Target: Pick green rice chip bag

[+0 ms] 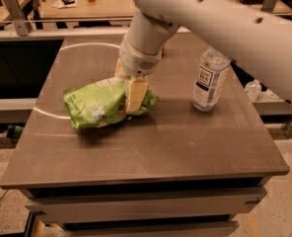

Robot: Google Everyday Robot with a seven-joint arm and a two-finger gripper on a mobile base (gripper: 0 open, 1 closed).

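Grips right part of green rice chip bag (94, 105) with gripper (128, 95), jaws clamped across it, over left-centre of table (185, 147); tea bottle (210, 80) upright, well apart at right.

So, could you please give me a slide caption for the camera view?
The gripper clamps the green rice chip bag at the table, a tea bottle standing apart.

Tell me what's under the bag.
Only table and shadow show below the bag; the patch beneath its middle is covered. The tool clamps its end nearer the bottle.
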